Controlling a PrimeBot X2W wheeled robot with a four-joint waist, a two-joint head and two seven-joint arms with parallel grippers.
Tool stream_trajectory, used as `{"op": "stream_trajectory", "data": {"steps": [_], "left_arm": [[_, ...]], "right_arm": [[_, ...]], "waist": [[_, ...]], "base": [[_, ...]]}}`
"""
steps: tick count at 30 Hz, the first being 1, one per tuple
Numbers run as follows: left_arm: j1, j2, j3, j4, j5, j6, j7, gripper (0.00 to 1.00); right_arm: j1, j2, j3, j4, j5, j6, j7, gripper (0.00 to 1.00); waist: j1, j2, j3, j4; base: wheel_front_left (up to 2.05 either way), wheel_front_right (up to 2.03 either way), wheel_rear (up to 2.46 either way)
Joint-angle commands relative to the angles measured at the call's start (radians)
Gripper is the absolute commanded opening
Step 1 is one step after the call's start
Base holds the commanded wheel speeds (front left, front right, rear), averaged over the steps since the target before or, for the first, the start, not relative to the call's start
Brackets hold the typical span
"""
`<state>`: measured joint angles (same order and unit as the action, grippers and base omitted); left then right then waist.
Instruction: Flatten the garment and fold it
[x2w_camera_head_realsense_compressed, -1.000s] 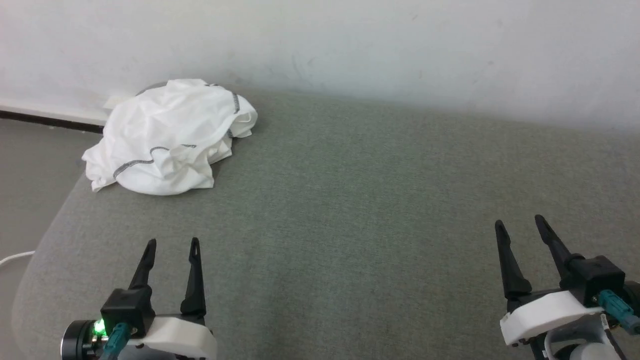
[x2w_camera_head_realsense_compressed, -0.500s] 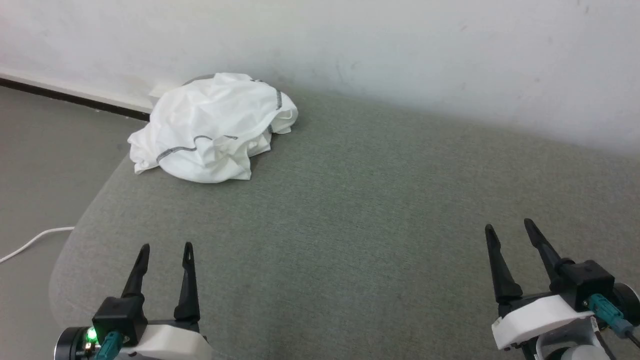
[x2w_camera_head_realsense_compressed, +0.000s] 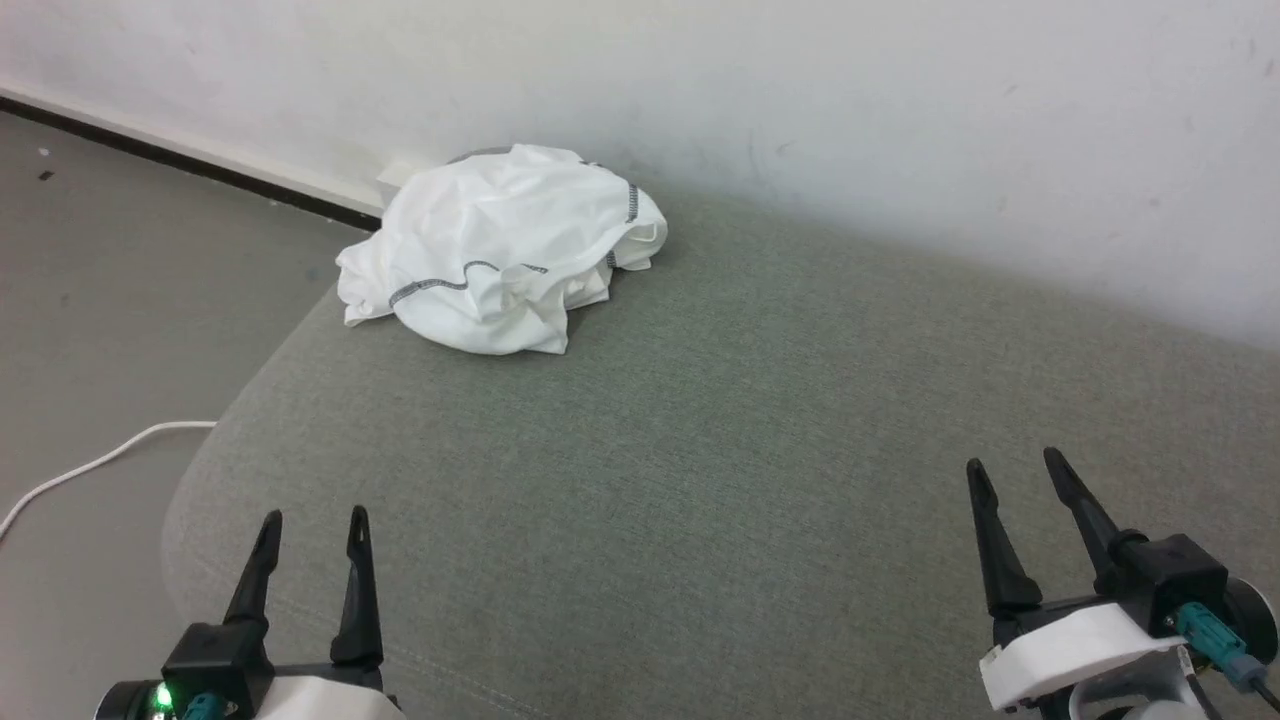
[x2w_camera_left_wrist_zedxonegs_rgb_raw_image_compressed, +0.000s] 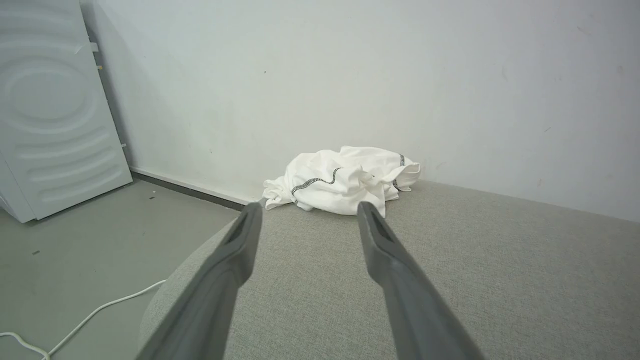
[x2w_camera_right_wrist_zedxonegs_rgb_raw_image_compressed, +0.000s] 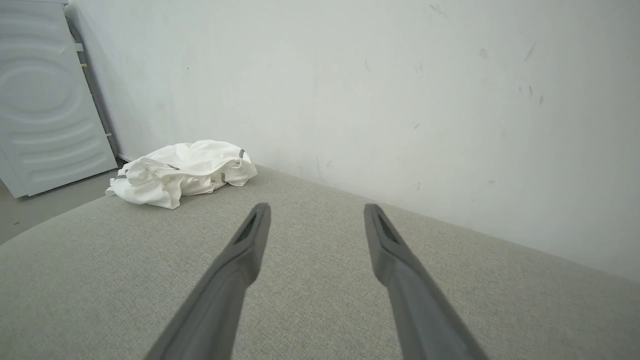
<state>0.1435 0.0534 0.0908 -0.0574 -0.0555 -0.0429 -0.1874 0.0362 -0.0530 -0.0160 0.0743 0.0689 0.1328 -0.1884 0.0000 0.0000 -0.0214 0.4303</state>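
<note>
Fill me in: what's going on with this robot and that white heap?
Nothing is handled yet. The garment lies crumpled at the far left corner of the grey padded surface, by the wall. The left pincer and right pincer hover open and empty over the near side, well short of it. Flattening has not begun.

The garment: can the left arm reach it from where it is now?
Probably yes, with a long stretch. The way over the grey cushion from the open left gripper to the garment looks free, but the garment sits far off by the wall.
</note>
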Motion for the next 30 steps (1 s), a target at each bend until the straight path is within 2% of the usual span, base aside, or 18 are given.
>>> {"op": "stream_trajectory", "data": {"steps": [1, 30], "left_arm": [[0.015, -0.002, 0.008, -0.006, -0.007, -0.005, -0.012, 1.0], [0.046, -0.003, 0.048, -0.015, -0.041, -0.031, -0.073, 1.0]], "right_arm": [[0.01, 0.002, 0.002, 0.004, 0.008, -0.002, -0.011, 1.0], [0.002, 0.003, -0.001, 0.021, 0.006, -0.002, -0.072, 1.0]], "waist": [[0.0, 0.0, -0.003, 0.012], [0.0, 0.0, 0.021, 0.127]], "base": [[0.0, 0.0, 0.0], [0.0, 0.0, 0.0]]}}
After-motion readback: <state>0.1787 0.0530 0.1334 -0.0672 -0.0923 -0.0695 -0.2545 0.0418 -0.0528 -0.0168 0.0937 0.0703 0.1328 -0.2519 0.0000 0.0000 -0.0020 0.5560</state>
